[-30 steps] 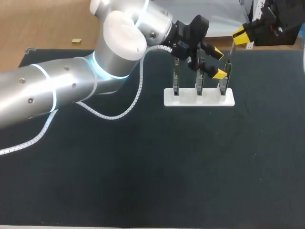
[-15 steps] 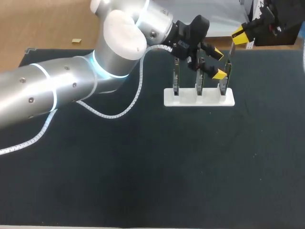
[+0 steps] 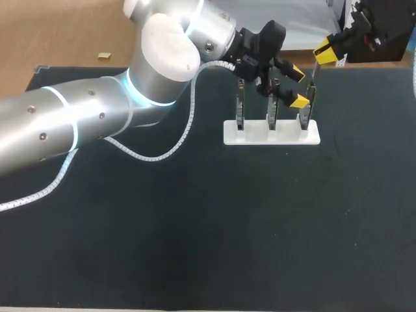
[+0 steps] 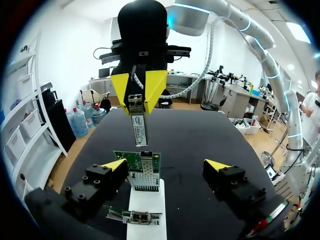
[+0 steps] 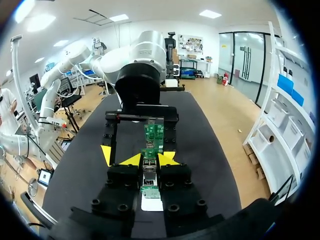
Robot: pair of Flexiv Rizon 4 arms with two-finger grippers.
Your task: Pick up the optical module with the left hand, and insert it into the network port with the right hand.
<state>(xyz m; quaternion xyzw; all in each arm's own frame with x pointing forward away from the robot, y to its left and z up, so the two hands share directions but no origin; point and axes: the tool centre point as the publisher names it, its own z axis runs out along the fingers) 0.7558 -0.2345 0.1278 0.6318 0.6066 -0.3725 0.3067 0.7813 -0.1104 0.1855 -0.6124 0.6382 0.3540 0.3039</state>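
My right gripper (image 3: 327,51) hangs over the table's far right part, shut on the optical module (image 3: 316,70), a thin metal stick pointing down. In the left wrist view the right gripper (image 4: 139,92) holds that module (image 4: 138,128) just above a green board with a metal network port (image 4: 142,170). Seen from the right wrist, the gripper (image 5: 150,159) pinches the module (image 5: 149,165) with green boards (image 5: 154,133) ahead. My left gripper (image 3: 296,86) stands open astride the right-hand boards; its fingertips (image 4: 114,164) flank the board without touching it.
A white stand (image 3: 247,135) at the back middle holds three upright circuit boards (image 3: 240,107) in a row. My big left arm (image 3: 97,117) and its white cable (image 3: 162,156) lie across the table's left half. Dark mat stretches in front of the stand.
My right gripper with the module has shifted very slightly to the left and down. The left arm and the boards have kept still.
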